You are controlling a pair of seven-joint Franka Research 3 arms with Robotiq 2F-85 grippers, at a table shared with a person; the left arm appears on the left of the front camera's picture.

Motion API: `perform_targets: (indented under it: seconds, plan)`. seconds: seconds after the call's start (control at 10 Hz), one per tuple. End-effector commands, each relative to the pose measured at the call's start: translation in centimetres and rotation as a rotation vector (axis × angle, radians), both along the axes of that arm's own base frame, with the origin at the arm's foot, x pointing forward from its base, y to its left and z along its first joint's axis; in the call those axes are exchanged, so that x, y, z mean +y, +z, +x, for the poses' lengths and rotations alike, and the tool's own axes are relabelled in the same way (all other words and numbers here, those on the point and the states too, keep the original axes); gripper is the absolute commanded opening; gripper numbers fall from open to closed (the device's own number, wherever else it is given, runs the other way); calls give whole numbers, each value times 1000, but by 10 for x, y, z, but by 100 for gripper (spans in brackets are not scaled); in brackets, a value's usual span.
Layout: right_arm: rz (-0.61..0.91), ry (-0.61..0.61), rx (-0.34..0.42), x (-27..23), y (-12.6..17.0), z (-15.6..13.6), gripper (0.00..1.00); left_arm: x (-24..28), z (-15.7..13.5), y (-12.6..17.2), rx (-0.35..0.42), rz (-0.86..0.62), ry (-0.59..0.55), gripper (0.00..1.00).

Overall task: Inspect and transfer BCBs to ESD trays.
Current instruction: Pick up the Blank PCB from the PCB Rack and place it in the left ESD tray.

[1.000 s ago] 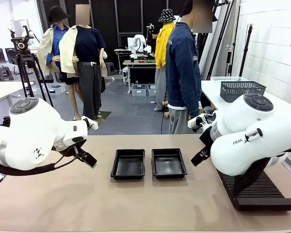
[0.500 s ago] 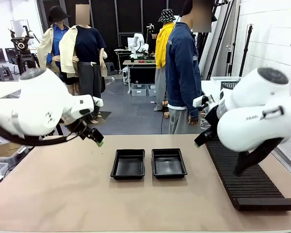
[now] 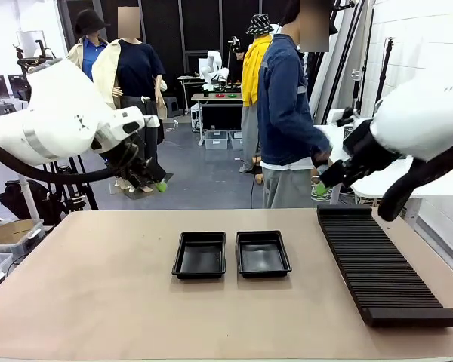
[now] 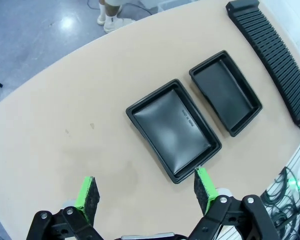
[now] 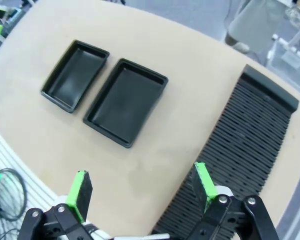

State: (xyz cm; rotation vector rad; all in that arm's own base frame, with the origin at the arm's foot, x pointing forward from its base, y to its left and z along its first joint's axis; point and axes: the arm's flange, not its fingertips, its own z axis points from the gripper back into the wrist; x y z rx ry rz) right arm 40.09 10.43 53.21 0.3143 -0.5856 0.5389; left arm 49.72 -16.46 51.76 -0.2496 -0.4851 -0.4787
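Two black ESD trays (image 3: 200, 255) (image 3: 263, 253) lie side by side, both bare inside, in the middle of the table. The BCBs are out of view. My left gripper (image 3: 155, 182) hangs high above the table's far left, open and holding nothing. In its wrist view the left gripper (image 4: 145, 187) looks down on both trays (image 4: 172, 130) (image 4: 225, 92). My right gripper (image 3: 321, 188) is raised at the far right, near the person's hand, also open. The right gripper (image 5: 142, 186) sees the trays (image 5: 75, 75) (image 5: 125, 102) from above.
A long black ribbed rack (image 3: 381, 264) lies along the table's right side, also seen as the rack (image 5: 245, 150) and the rack (image 4: 275, 55). A person in a blue jacket (image 3: 285, 113) stands at the far edge.
Both arms have risen from low over the table to high at the far corners, uncovering the whole rack. Both grippers stayed open.
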Motion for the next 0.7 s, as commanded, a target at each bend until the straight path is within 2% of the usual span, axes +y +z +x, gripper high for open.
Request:
perform_targets:
  seconds: [0.0,0.2,0.6]
  plan:
    - [102,34,7,-19,-8,-2,100,28,-2,8,27,-73,-5,100]
    - [133,-14,-12,-43,-13,-15,100,67,-13,21,20,-174,17,100]
    - [180,-92,-55,-86,-34,-49,100,158,-59,29,-35,-343,100,100]
